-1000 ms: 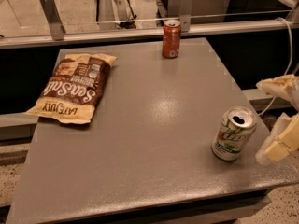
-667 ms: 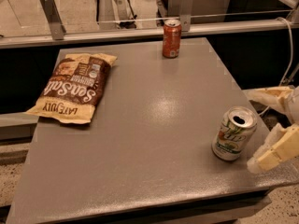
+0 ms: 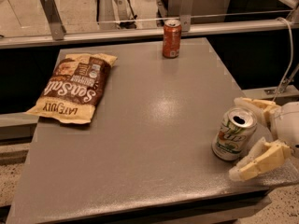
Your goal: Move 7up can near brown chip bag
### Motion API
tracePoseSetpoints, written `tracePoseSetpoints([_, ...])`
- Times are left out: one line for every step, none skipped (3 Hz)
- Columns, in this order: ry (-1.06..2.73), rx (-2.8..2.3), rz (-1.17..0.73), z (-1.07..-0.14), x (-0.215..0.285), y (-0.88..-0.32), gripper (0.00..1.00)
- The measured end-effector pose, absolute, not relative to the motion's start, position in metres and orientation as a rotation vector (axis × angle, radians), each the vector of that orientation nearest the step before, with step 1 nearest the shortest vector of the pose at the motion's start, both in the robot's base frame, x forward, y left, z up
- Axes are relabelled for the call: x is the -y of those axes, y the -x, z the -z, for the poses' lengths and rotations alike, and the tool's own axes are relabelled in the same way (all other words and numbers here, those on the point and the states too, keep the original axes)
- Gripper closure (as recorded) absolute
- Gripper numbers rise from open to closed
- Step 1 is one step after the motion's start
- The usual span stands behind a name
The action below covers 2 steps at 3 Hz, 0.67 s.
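Note:
The 7up can [image 3: 233,134], white with green markings and an open silver top, stands upright near the grey table's right front corner. My gripper [image 3: 244,136] reaches in from the right, open, with one cream finger [image 3: 254,106] behind the can and the other finger [image 3: 257,161] in front of it; neither clearly presses on the can. The brown chip bag [image 3: 74,87] lies flat at the table's left, far from the can, its yellow-tan band toward the front.
An orange-red soda can [image 3: 171,38] stands upright at the table's back edge. The grey table [image 3: 140,139] has a metal rail with posts [image 3: 51,17] behind it. A cable [image 3: 290,50] hangs at the right.
My gripper has moved left toward the 7up can, so its fingers now stand on either side of it. The can, bag and orange-red can have not moved.

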<state>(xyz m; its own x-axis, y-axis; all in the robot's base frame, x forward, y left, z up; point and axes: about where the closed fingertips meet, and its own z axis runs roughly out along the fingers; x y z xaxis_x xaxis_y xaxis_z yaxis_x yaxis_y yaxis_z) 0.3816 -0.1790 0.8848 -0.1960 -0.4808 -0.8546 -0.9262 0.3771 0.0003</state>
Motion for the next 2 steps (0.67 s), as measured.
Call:
tracePoseSetpoints([1.188, -1.779, -0.696, -0.8761, 0.1767, -0.3814, 0.18])
tracePoseSetpoints([1.166, -1.747, -0.692, -0.8738, 0.1786, -0.3825, 0.42])
